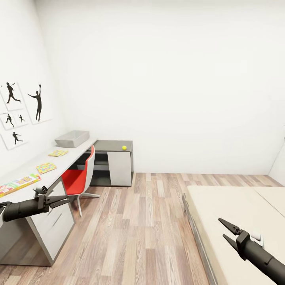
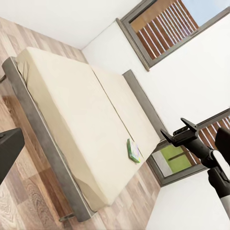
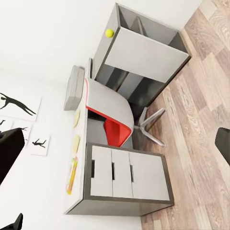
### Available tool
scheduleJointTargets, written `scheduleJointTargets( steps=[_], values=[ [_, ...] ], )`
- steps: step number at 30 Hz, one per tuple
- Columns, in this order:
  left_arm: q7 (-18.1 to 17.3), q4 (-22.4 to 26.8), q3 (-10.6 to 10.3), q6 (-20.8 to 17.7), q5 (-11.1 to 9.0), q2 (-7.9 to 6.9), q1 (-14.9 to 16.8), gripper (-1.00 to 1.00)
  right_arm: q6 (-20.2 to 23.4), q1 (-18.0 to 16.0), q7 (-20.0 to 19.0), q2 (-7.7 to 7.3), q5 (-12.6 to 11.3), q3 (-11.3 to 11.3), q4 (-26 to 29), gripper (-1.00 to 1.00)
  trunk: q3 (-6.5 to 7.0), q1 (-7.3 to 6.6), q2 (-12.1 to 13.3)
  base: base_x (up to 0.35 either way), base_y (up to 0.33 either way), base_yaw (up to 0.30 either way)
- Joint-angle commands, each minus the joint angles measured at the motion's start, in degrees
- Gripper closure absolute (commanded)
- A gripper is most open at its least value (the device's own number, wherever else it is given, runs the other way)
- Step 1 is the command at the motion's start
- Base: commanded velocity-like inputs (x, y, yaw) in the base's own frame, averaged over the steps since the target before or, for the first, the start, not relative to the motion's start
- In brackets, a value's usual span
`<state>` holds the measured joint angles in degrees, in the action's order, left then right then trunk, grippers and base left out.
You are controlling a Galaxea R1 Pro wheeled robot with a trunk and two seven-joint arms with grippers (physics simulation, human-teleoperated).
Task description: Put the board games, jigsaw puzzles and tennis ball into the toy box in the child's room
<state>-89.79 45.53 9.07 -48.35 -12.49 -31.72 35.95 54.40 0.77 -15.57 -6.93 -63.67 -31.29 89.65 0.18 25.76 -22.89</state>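
red chair (image 1: 79, 179) tucked at desk | silhouette prints (image 1: 20, 113) on wall | window (image 2: 163, 26)

Wood-plank floor (image 1: 146, 229), matt cream cloth-like mattress (image 1: 229, 221).

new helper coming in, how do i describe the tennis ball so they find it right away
Find the long L-shaped table along the wall with the sports prints and follow it to its dark grey corner section. The tennis ball sits alone there, past the toy box: small, round, plain yellow-green, unlike the flat patterned jigsaw puzzles.
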Motion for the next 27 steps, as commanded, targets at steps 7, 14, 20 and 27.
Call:
scheduleJointTargets(
  steps=[7, 14, 20, 27],
  values=[
    [-0.2, 0.0, 0.0, -0.6, 0.0, -0.01, 0.0, -1.0, 0.2, -0.1, -0.5, -0.01, 0.5, -0.1, 0.0, -1.0, 0.0, 0.02, 0.0, 0.0, 0.0, -0.001],
    [-0.2, 0.0, 0.0, -0.6, 0.0, -0.01, 0.0, -1.0, 0.2, 0.0, -0.5, -0.01, 0.5, 0.0, 0.0, -1.0, 0.0, 0.02, 0.0, 0.0, 0.0, 0.0],
    [-0.2, 0.0, 0.0, -0.6, 0.0, -0.01, 0.0, -1.0, 0.2, -0.1, -0.5, -0.01, 0.5, 0.0, 0.0, -1.0, 0.0, 0.02, 0.0, 0.0, 0.0, 0.0],
    [-0.2, 0.0, 0.0, -0.6, 0.0, 0.03, 0.0, -1.0, 0.2, -0.1, -0.5, 0.0, 0.5, 0.0, 0.0, -1.0, 0.0, 0.02, 0.0, 0.0, 0.0, 0.0]
  ],
)
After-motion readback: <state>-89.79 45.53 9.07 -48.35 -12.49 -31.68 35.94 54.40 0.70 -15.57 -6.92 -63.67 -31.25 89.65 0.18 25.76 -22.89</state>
